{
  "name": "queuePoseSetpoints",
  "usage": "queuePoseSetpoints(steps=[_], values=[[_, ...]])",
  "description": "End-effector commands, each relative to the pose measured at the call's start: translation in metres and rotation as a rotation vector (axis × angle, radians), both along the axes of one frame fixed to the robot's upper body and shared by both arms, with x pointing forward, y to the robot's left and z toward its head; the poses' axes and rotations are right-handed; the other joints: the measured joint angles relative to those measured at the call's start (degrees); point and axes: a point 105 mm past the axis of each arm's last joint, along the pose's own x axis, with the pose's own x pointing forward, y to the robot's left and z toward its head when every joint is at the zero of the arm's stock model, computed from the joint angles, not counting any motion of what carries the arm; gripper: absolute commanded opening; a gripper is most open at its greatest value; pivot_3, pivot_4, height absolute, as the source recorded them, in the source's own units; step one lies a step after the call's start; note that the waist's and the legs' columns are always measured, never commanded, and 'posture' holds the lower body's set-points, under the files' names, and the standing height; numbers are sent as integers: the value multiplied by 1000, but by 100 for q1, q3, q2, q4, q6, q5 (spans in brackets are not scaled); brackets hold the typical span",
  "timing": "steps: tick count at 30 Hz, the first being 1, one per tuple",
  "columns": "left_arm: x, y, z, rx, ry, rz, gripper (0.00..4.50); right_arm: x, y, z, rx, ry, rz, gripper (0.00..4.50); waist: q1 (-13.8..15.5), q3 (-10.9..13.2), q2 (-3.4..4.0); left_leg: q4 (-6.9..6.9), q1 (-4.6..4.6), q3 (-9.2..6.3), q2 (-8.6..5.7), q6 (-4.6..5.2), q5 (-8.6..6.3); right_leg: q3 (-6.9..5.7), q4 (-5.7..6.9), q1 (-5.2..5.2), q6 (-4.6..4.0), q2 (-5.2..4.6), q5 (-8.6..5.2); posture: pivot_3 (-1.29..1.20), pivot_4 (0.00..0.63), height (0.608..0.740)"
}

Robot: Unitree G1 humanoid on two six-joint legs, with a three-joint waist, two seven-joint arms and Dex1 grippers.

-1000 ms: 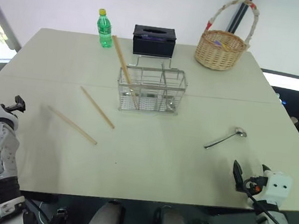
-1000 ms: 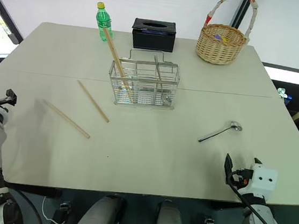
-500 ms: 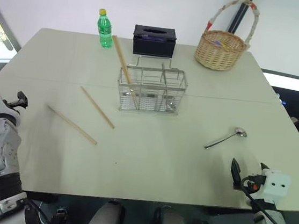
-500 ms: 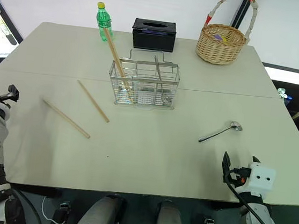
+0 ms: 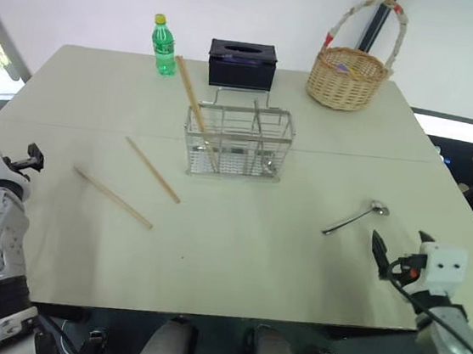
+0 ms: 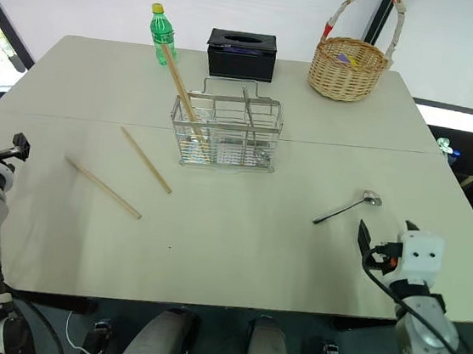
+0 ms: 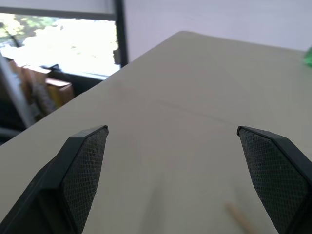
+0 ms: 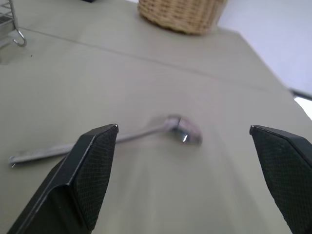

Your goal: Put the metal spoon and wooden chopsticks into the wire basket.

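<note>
The shiny thin-handled spoon (image 5: 356, 218) lies on the matte bench (image 5: 236, 254) just ahead of the right tool (image 8: 190, 187), released. Two wooden chopsticks lean in the wire-mesh basket (image 5: 238, 141); two chopsticks (image 5: 153, 169) lie flat beside it. The left wrist view shows the left tool (image 7: 187, 183) released, its textured pads (image 7: 84, 170) well apart.

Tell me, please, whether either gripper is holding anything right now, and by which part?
Nothing is held. Both the left gripper and right gripper are open and empty; the metal spoon lies on the table.
</note>
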Motion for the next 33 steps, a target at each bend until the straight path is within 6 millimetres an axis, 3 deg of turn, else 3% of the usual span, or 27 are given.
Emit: queuePoseSetpoints(steps=[1,4,6,10,13,16,23,33], values=[[14,-39,53,74,-102,-270,4500,13,0,43,-102,-80,96,4469,6,-1,-1,1,-3,1,0,1,0,-1,-1,-1,0,0,0,0,150,661],[23,-84,83,151,-111,-575,4500,33,13,77,-236,-99,273,4469,-1,3,-1,1,-4,1,-1,2,1,-3,-7,4,-1,-1,0,0,150,661],[23,-110,93,210,-102,-752,4500,40,28,86,-349,-73,429,4469,-13,12,15,6,-7,9,-3,2,1,-3,-10,4,-1,-5,0,0,150,661],[7,-162,91,310,-28,-1116,4500,43,52,78,-621,41,750,4469,-57,13,20,-17,2,15,3,13,-5,-3,-18,6,-1,-5,1,0,150,661],[-1,-178,83,342,21,-1253,4500,46,56,72,-724,98,867,4469,-101,23,30,-13,-4,17,2,15,-6,-2,-25,5,3,-7,3,0,150,661],[-18,-201,62,411,115,-1461,4500,53,53,52,-980,249,1038,4469,-170,36,42,-9,-5,21,0,15,-6,-2,-35,9,2,-12,3,0,150,661],[-26,-219,56,453,150,-1607,4500,80,33,32,-1308,482,1143,4469,-178,48,46,-11,13,24,6,15,-5,2,-40,23,-5,-2,2,0,150,661],[-34,-231,57,447,150,-1650,4500,98,22,20,-1529,736,1157,4469,-184,49,47,-15,8,23,-2,1,2,14,-9,0,10,-2,10,0,150,661]])
